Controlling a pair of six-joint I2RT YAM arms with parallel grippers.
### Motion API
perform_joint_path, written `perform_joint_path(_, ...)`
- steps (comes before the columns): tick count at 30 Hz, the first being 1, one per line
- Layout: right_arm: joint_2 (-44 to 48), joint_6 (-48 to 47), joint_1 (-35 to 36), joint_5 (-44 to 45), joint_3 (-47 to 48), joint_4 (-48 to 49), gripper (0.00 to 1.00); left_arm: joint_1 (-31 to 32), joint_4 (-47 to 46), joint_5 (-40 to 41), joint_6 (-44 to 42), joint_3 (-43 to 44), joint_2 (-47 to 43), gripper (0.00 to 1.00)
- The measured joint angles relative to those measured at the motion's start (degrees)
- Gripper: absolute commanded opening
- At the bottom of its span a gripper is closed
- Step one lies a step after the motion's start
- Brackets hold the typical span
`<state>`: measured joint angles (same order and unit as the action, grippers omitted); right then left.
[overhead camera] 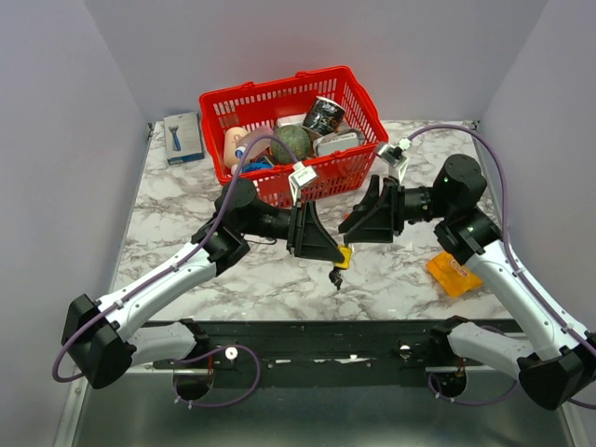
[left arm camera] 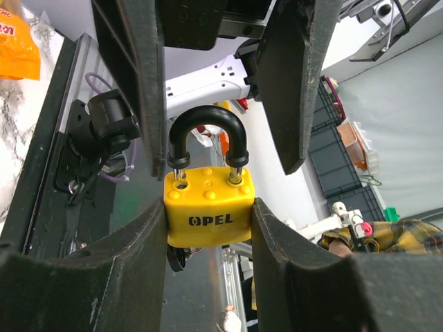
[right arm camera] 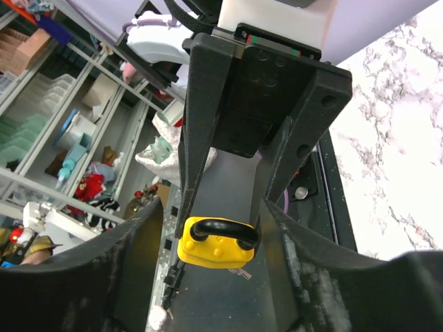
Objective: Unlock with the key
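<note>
While the left tool (left arm camera: pixel 209 232) clamps the padlock (left arm camera: pixel 208 200), its shackle (left arm camera: pixel 208 119) points toward the right tool (right arm camera: pixel 214 211), jaws apart.

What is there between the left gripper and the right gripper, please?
The yellow padlock, clamped in the left gripper's jaws, with keys hanging under it. The right gripper's jaws stand open. The left wrist view shows it best.

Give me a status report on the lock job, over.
Left gripper shut on yellow padlock. Right gripper open, flanking the shackle. Nothing seen in the way.
</note>
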<state>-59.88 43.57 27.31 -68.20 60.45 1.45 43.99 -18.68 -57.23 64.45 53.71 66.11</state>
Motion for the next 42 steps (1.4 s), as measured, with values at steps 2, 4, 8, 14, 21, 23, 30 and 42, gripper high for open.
perform_joint_path(2,0.07,0.20,0.02,-0.26,-0.28,0.31,0.50,-0.02,0.37,0.15,-0.57,0.00,0.00,0.00)
perform_joint_path(4,0.22,0.15,-0.02,-0.22,-1.01,0.50,0.41,-0.11,1.09,0.28,-1.36,0.00,-0.02,0.00)
perform_joint_path(8,0.20,-0.11,-0.11,0.11,-2.27,0.00,0.28,-0.02,4.26,0.76,-4.07,0.04,-0.33,0.00)
perform_joint_path(14,0.20,-1.64,-0.15,1.53,-2.45,-1.77,0.24,0.00,11.19,3.69,-9.35,1.31,-1.53,0.00)
perform_joint_path(21,-1.18,-7.43,-0.46,8.00,0.37,-11.34,0.24,0.42,29.77,13.97,-20.15,8.68,-1.42,0.00)
perform_joint_path(23,-1.99,-9.66,-0.48,11.65,2.45,-15.58,0.24,1.09,35.26,19.23,-23.34,11.63,-0.87,0.00)
perform_joint_path(30,-4.44,-13.73,-0.52,22.49,6.93,-26.08,0.24,7.41,50.51,39.56,-31.95,22.32,4.37,0.00)
perform_joint_path(42,-6.05,-8.92,0.24,37.99,7.02,-31.45,0.24,15.30,61.96,65.85,-36.87,32.81,13.99,0.00)
